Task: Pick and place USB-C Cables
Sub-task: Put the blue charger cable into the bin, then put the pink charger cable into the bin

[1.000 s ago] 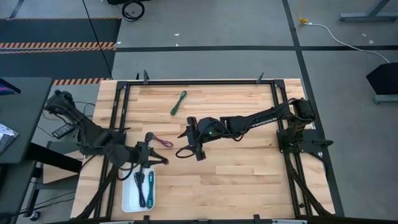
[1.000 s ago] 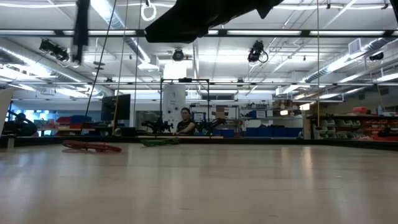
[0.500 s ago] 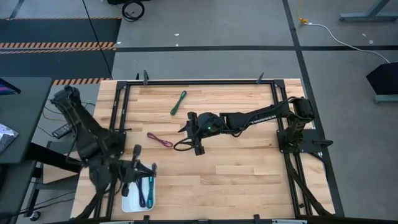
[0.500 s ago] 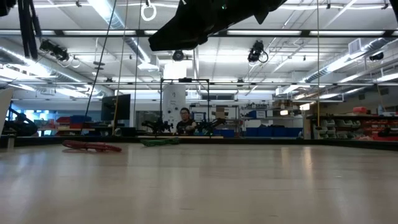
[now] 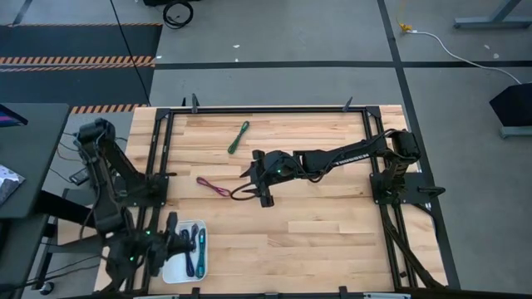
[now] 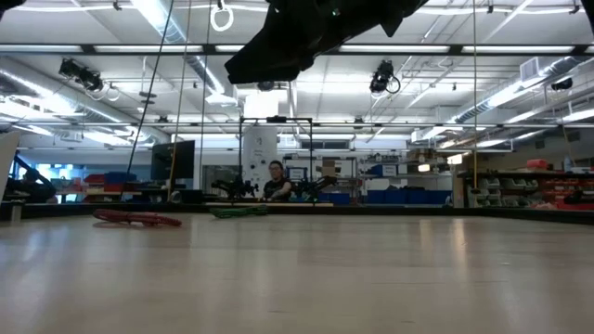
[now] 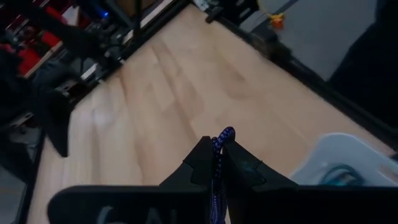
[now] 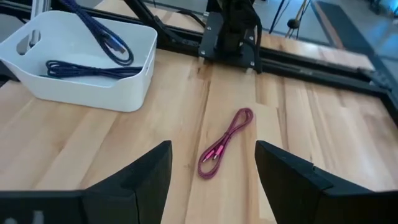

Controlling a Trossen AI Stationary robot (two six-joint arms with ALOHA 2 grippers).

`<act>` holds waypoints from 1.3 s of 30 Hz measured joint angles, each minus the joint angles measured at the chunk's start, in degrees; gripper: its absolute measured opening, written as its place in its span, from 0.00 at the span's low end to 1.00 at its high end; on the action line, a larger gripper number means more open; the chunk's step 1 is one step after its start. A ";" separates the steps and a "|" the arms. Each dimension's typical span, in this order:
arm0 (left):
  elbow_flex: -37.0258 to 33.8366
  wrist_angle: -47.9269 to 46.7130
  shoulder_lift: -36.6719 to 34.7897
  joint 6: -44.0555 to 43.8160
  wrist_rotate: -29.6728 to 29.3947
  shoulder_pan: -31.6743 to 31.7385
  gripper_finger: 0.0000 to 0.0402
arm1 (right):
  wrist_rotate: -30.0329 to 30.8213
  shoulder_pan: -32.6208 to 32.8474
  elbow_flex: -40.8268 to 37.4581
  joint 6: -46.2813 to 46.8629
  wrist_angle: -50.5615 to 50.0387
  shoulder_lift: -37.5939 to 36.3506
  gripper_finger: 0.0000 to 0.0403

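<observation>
My left gripper (image 5: 179,241) is at the near left, over the left side of the white tray (image 5: 176,272), shut on a blue-violet cable (image 7: 217,149). A teal cable (image 5: 202,247) and a dark blue one (image 5: 190,252) lie in the tray. The magenta cable (image 5: 214,187) lies flat on the table's left middle and also shows in the right wrist view (image 8: 225,143). My right gripper (image 5: 252,186) is open and empty above the table, just right of the magenta cable. The green cable (image 5: 238,137) lies at the far middle. My left gripper pinches the blue-violet cable between its two fingertips, with a short looped end (image 7: 224,134) sticking out beyond them. The rest of the cable (image 8: 102,34) hangs slack below the gripper into the tray. I cannot tell whether its lower end rests there.
A black frame (image 5: 266,109) runs round the wooden table. A black loop of robot wiring (image 5: 241,193) hangs by my right gripper. In the low view the magenta cable (image 6: 137,219) and the green cable (image 6: 239,211) lie far off, and a person (image 6: 276,181) is in the room behind.
My left gripper has gone toward the table's near edge and a little left, carrying the blue-violet cable from beside the magenta cable to over the tray. My right gripper has shifted slightly toward the far edge and stays open.
</observation>
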 joint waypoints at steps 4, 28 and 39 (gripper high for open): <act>0.47 -1.89 1.83 -1.31 0.34 -2.26 0.05 | 0.02 0.00 -0.02 1.95 -1.45 0.00 0.58; 0.45 -17.26 9.06 -23.97 9.66 -2.72 0.33 | -0.02 0.13 -0.02 5.63 -2.24 0.00 0.58; 9.61 -27.75 8.11 -32.14 -1.45 8.00 0.29 | -0.02 -0.42 -0.02 8.87 -2.20 0.00 0.57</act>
